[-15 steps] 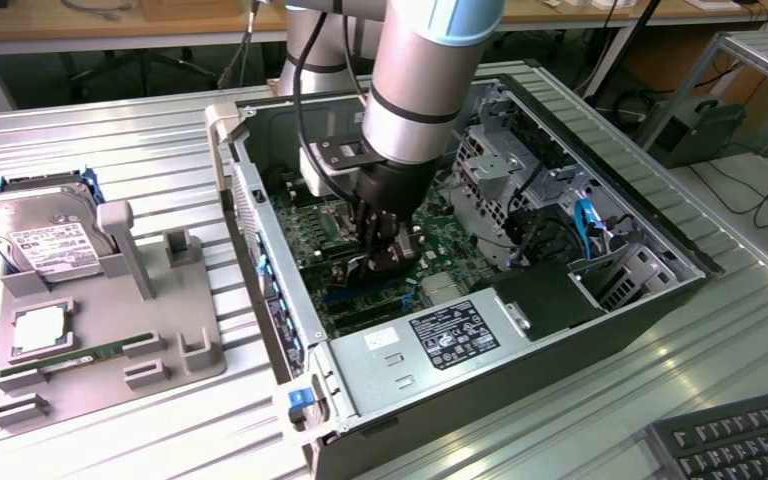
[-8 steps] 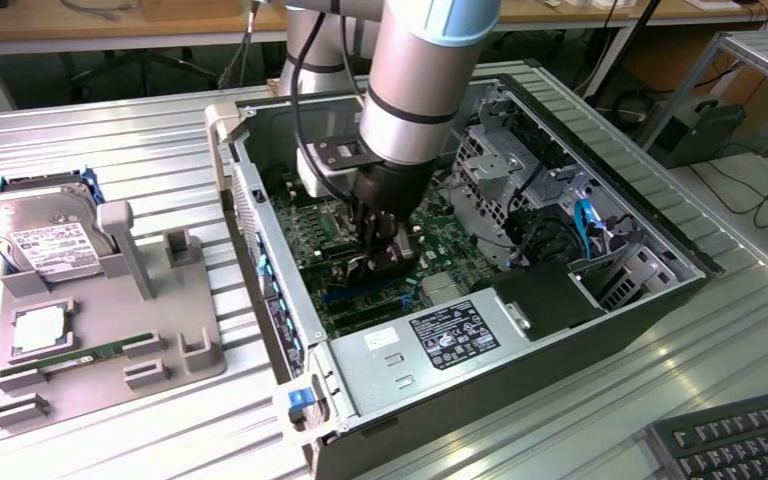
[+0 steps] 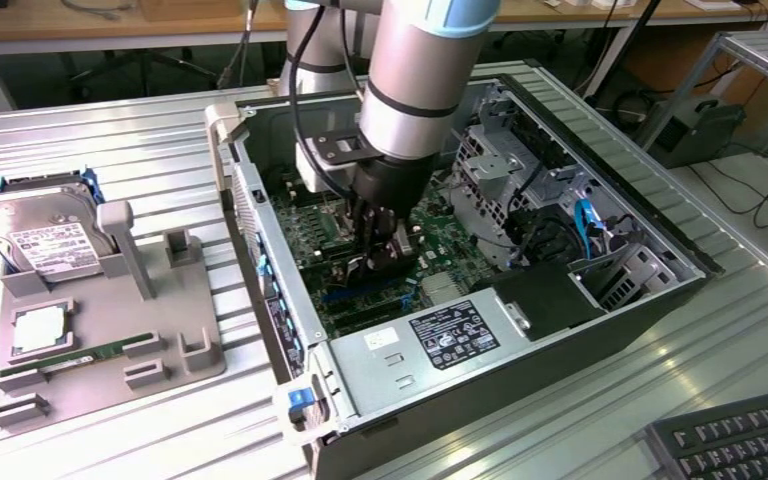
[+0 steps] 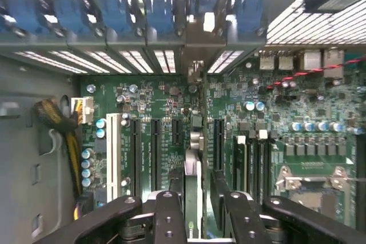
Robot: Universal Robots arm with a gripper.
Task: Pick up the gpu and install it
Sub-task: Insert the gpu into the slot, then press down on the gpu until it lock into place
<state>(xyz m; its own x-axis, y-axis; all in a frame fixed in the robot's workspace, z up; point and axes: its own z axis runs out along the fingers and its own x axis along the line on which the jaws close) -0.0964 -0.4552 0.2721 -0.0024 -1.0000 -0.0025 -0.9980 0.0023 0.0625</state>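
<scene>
Exterior view: the arm reaches down into an open computer case lying on its side on a ribbed metal table, with the gripper low over the green motherboard.
Wrist view: the card stands on edge between the two black fingers, running straight away from the camera toward the row of blue slot clips at the back wall of the case.
Card position: it sits upright in line with the long black slots on the motherboard; whether it is pressed fully home cannot be told.
Gripper state: the fingers stand part-way open, one on each side of the card; a thin gap seems to show at either face, so the hold looks slack or let go, though contact cannot be ruled out.
Tray: on the exterior view's left, a grey holder carries a hard drive and a memory stick.
Handling: the card looks light, thin and stiff, but fragile, with small parts on its faces and a bare contact edge.
Where to hold: by judgement, across the flat faces near the top edge, mid-length, with a modest squeeze and kept square to the slot so it does not twist.
</scene>
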